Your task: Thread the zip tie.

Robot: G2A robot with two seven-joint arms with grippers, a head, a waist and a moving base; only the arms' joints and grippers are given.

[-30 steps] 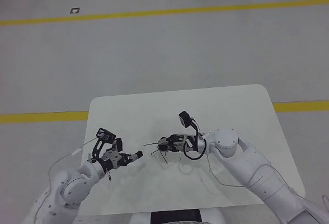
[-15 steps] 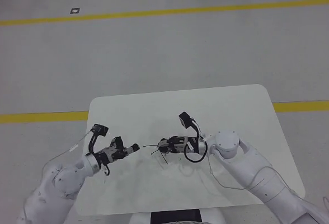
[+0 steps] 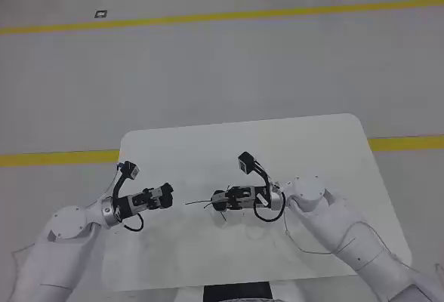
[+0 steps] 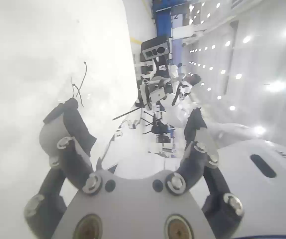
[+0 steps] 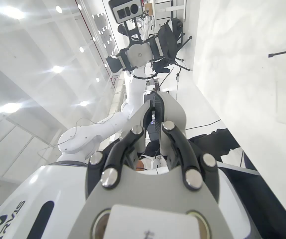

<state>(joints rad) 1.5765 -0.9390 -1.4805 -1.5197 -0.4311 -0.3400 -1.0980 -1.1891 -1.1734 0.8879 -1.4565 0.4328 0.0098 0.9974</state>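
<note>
Your right gripper (image 3: 217, 200) is clamped on the zip tie (image 3: 198, 202) well above the table (image 3: 312, 143), its free tail aimed at your left gripper (image 3: 167, 193), whose 2 fingers sit spread, likely ready to catch it.

An industrial robotics hall is indicated: yellow floor lines (image 3: 48, 158) are painted beyond the table (image 3: 320, 143); blue racking (image 4: 164, 23) and ceiling lights (image 4: 237, 76) are seen past the left gripper (image 4: 131, 109).
</note>
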